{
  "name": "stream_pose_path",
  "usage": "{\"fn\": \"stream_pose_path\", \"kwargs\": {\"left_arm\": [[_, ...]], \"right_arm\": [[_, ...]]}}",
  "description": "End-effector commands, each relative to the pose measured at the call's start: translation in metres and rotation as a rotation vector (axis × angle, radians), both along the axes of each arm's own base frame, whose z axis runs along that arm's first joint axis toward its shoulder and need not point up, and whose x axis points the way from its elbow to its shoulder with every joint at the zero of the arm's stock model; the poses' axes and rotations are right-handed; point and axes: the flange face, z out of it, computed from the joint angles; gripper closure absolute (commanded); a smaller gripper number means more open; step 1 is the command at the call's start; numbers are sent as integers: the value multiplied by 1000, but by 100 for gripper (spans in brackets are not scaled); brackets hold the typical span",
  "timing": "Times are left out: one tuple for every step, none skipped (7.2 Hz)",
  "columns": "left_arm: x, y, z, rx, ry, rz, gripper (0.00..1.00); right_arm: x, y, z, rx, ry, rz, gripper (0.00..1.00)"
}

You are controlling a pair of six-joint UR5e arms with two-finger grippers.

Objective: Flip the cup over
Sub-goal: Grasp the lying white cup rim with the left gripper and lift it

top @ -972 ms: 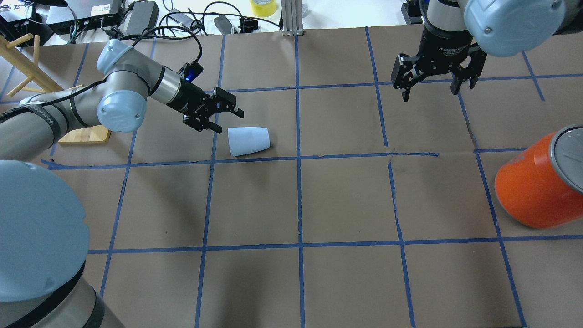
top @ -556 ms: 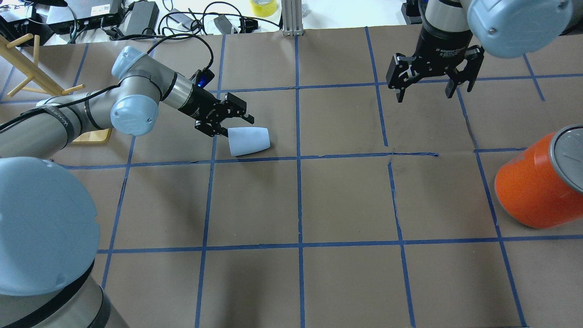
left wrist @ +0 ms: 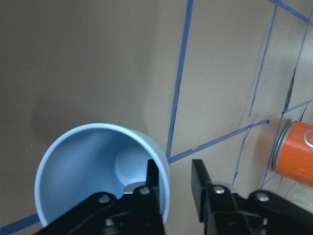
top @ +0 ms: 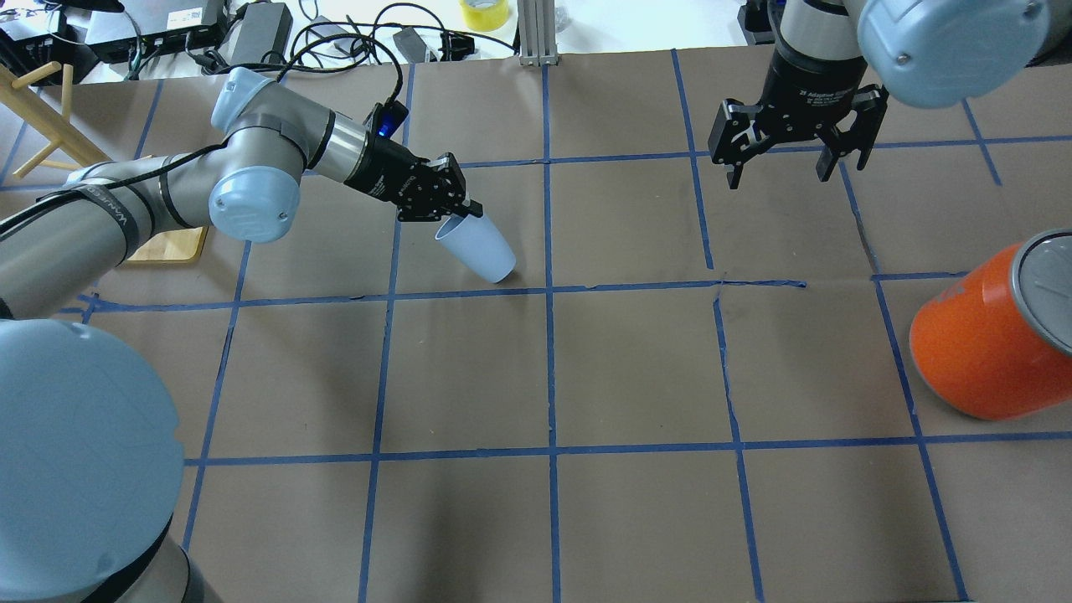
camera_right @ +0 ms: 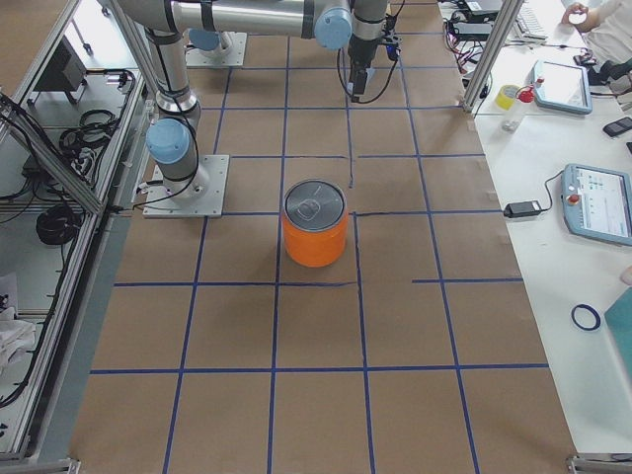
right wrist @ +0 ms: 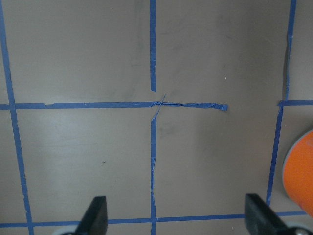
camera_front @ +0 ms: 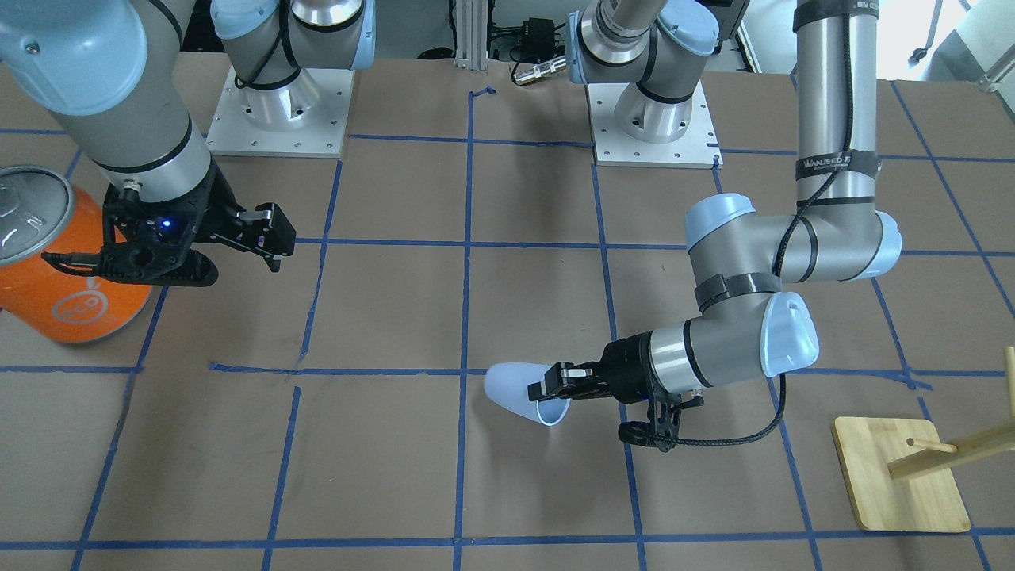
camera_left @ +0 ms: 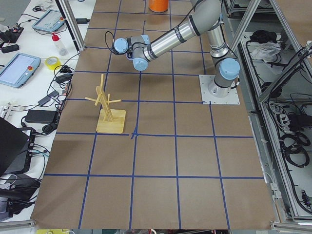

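The cup (top: 481,249), a small pale blue tumbler, is tilted, with its base on the brown paper and its open rim raised toward my left gripper (top: 459,211). The left gripper is shut on the cup's rim, one finger inside and one outside, as the left wrist view shows (left wrist: 173,178). The cup's hollow inside (left wrist: 83,166) faces that camera. In the front view the cup (camera_front: 515,391) sits left of the left gripper (camera_front: 557,390). My right gripper (top: 779,167) is open and empty, hanging over bare paper far to the right (right wrist: 177,220).
A big orange can with a silver lid (top: 992,335) stands at the right edge, but at the left edge in the front view (camera_front: 47,270). A wooden peg stand on a square base (camera_front: 900,476) is at the far left of the table. Cables and gear (top: 251,33) lie beyond the far edge.
My left gripper moved right onto the cup's rim, shut on it and raised it, so the cup went from lying on its side to tilted. The right gripper barely moved.
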Motion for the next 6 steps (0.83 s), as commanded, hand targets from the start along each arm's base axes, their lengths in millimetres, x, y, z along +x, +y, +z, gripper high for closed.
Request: {"fn": "stream_pose_path", "kwargs": {"left_arm": [[-7, 1, 23, -18, -14, 37, 100], [-2, -5, 58, -69, -81, 57, 100], [19, -26, 102, -150, -233, 90, 100], [31, -43, 127, -192, -355, 88, 100], [46, -55, 134, -261, -489, 33, 100], [66, -56, 130, -318, -744, -116, 100]], "right_arm": [[0, 0, -1, 1, -1, 0, 0], [0, 0, -1, 3, -1, 0, 0], [0, 0, -2, 4, -1, 0, 0], [0, -1, -1, 3, -2, -2, 0], [0, 0, -2, 4, -1, -2, 0], [0, -1, -3, 6, -1, -2, 0]]}}
